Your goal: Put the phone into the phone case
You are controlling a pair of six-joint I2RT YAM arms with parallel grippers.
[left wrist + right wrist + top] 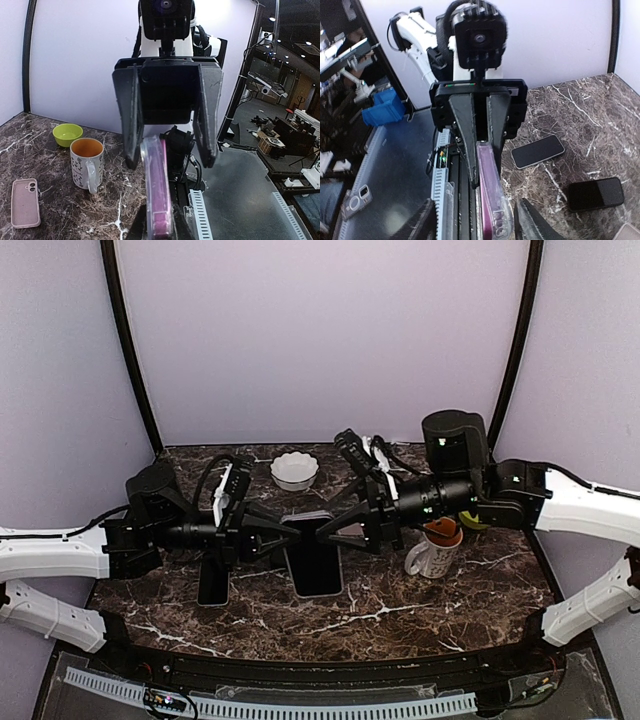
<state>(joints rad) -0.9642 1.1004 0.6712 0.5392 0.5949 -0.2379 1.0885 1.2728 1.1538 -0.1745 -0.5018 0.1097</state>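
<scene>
A magenta phone [316,565] with a clear case round its edge hangs between the two grippers, dark face toward the top camera. It shows edge-on in the left wrist view [157,190] and the right wrist view [492,200]. My left gripper [283,531] is shut on it, its fingers [465,145] pressed to both faces. My right gripper [332,531] is open, its fingers [130,125] standing wide on either side of the phone without touching it. A pink phone case [25,202] lies flat on the marble table.
A patterned mug [432,552] stands right of centre, with a green bowl [67,134] behind it. A white bowl [294,470] sits at the back. Two other phones [537,151] [595,194] lie flat on the table. A slotted cable tray [200,210] runs along the near edge.
</scene>
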